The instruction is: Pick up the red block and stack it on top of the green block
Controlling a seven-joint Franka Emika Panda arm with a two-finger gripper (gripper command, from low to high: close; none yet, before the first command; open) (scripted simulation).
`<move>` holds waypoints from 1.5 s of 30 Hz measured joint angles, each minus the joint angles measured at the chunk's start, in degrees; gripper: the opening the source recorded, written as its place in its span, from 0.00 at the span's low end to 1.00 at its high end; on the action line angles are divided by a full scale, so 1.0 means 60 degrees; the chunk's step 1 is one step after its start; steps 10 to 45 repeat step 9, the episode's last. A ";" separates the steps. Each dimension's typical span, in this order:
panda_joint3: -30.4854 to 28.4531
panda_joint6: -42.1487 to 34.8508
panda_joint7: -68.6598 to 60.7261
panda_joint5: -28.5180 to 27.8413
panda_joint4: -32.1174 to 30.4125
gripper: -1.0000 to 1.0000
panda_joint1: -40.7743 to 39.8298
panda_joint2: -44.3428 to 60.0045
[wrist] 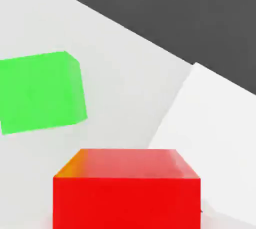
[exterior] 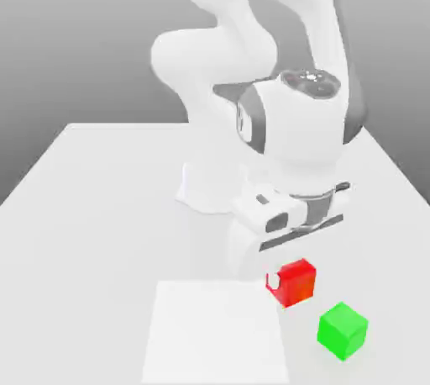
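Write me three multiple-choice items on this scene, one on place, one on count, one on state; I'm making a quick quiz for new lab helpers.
1. In the exterior view, where is the green block relative to the white square?
A) On it
B) To its left
C) To its right

2. How many coloured blocks are there?
A) One
B) Two
C) Four

3. What is the state of the red block?
A) Stacked on the green block
B) Held by the gripper, apart from the green block
C) Lying under the green block

Answers:
1. C: it sits beyond the square's edge on the exterior view's right.
2. B: one red, one green.
3. B: a fingertip overlaps its side in the exterior view, and a gap separates the blocks.
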 joint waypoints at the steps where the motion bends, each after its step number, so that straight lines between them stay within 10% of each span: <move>1: 0.0061 -0.0055 0.0139 -0.0042 0.0216 0.00 0.0112 0.0162; 5: -0.0038 0.0897 0.0462 -0.0347 0.0469 0.00 0.0249 0.1376; 6: -0.0079 0.1143 0.0515 -0.0415 0.0488 1.00 0.0280 0.1641; 45: -0.0079 0.1143 0.0515 -0.0415 0.0488 1.00 0.0280 0.1641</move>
